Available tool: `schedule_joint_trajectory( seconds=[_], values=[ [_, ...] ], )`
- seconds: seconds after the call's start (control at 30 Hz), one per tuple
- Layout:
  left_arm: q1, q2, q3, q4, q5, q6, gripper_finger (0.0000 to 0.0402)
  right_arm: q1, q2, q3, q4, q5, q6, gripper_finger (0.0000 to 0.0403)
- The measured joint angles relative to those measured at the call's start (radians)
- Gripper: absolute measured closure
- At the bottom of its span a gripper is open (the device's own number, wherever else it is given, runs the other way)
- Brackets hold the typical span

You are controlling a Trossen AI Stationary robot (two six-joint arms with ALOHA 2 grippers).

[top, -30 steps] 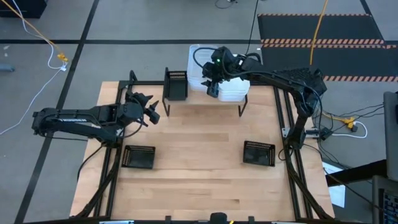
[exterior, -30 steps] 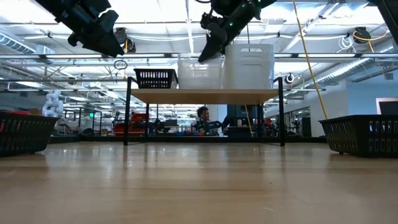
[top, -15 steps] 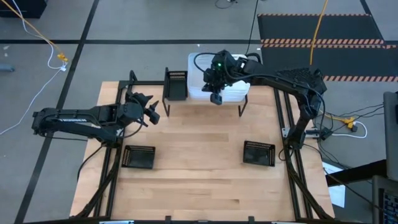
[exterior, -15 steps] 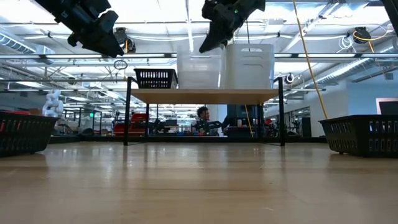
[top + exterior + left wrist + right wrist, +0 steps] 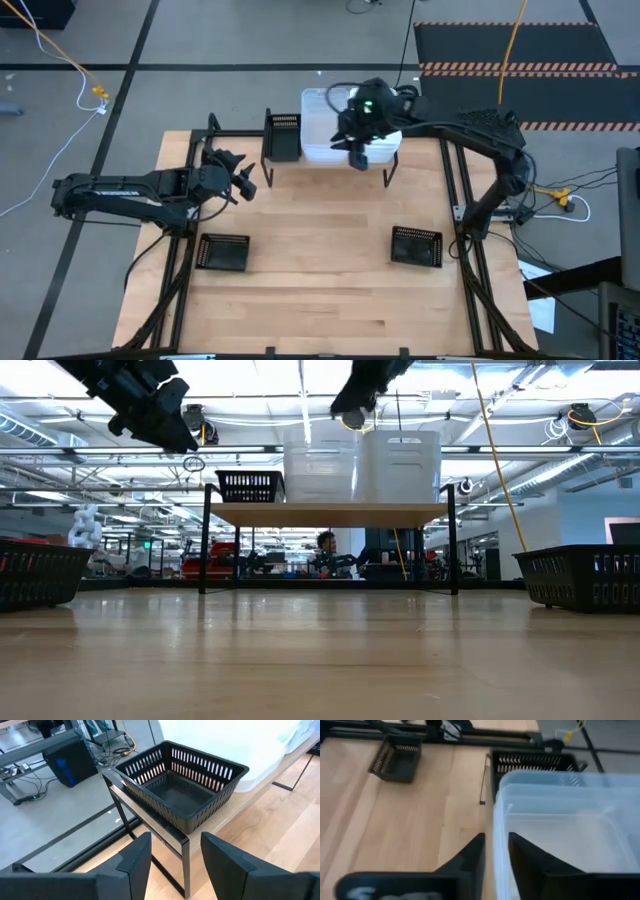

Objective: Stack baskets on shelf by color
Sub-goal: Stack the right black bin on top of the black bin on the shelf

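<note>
The right gripper [image 5: 359,160] has risen and slid sideways, its fingers [image 5: 470,852] now narrowly parted and empty above the rim of the clear translucent plastic basket [image 5: 560,827]. That basket sits below it on the low light-wood plank shelf [image 5: 330,513] (beside the white stack). The left gripper [image 5: 172,852], open and empty, hasn't moved, facing the black mesh basket [image 5: 182,790] ahead.

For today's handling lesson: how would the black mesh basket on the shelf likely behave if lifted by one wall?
The black mesh basket is probably light: slotted walls, empty. It looks fairly stiff, with a solid rim. Lifted by one wall, it would likely tilt.
</note>
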Motion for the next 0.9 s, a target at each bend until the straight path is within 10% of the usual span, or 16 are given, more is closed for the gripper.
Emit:
schedule_joint_trajectory(
  seconds=[0.2,0.47,0.9],
  values=[
    [-0.002,0.000,0.000,-0.015,0.001,0.007,0.0227,0.148,-0.180,-0.051,-0.164,0.014,-0.006,0.0272],
    [-0.002,0.000,0.000,0.020,0.004,0.006,0.0227,0.615,-0.343,-0.440,-0.309,0.342,0.111,0.0270],
    [-0.007,0.000,0.000,0.127,0.090,0.017,0.0227,1.019,-0.404,-0.829,-0.477,0.286,0.432,0.0271]
  ],
)
